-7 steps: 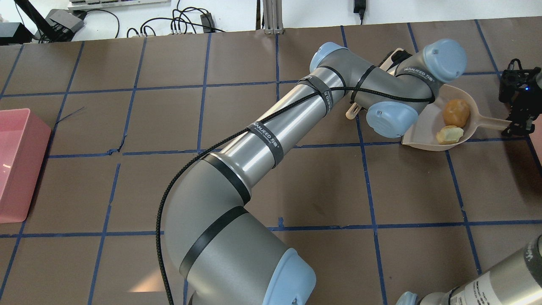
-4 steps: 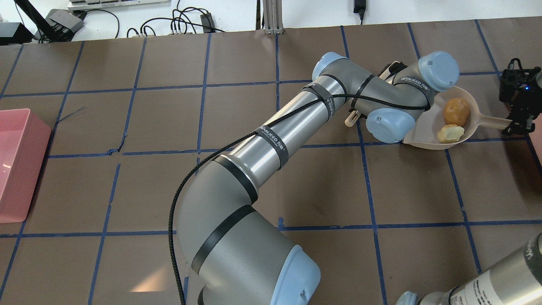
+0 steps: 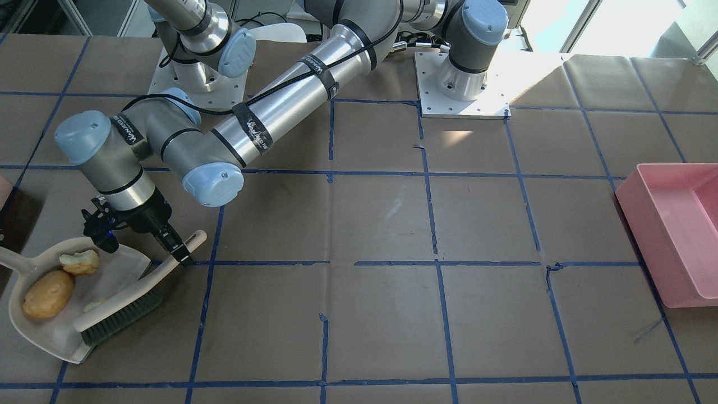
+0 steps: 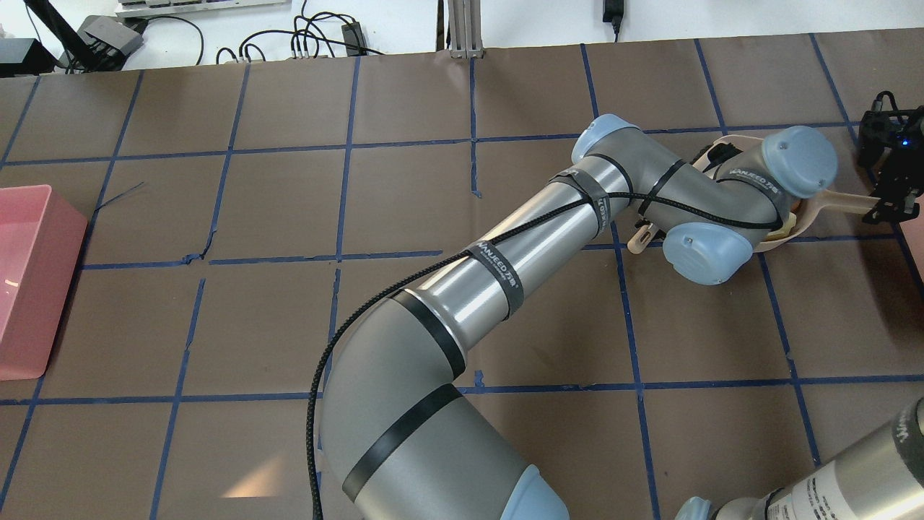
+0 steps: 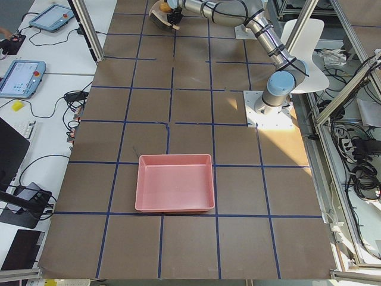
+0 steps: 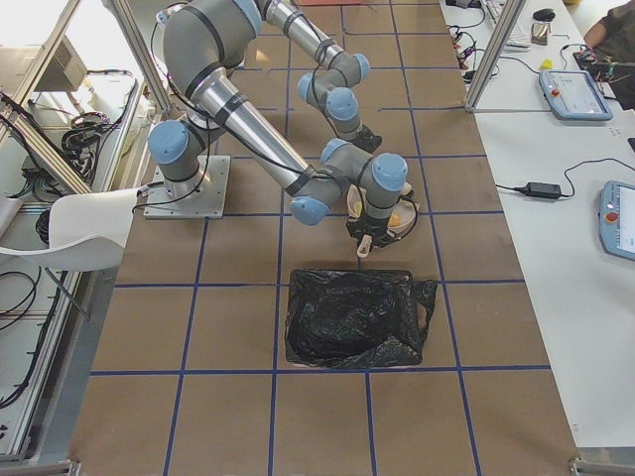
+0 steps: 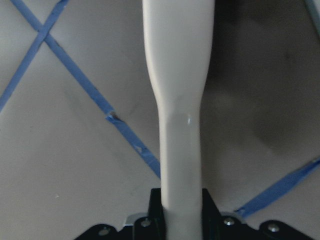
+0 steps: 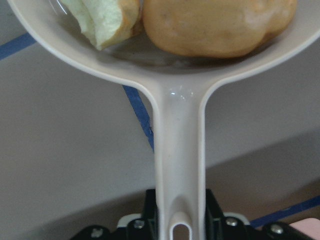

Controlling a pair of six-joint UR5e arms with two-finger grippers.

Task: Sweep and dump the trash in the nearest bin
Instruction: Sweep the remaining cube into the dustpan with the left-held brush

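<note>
Trash: three lumps lying in the dustpan, the smallest pale one against the brush.
Changed: the left arm has swung over the pan, and the brush now closes its mouth. Sweeping is still going on, dumping later.
Axis: the pan's handle points at the right gripper, its mouth toward table centre.
Grips: the right gripper pinches the pan handle, the left gripper the brush handle.
Bin: a pink sliver just past the right gripper.

the left arm was a thick silver-and-grey tube with pale blue joint caps, black bands bearing white lettering, and a braided black cable strung along it. its white base plate showed small screws. the right arm matched. a blue light glowed at nine o'clock on the left's black wrist mount.
</note>
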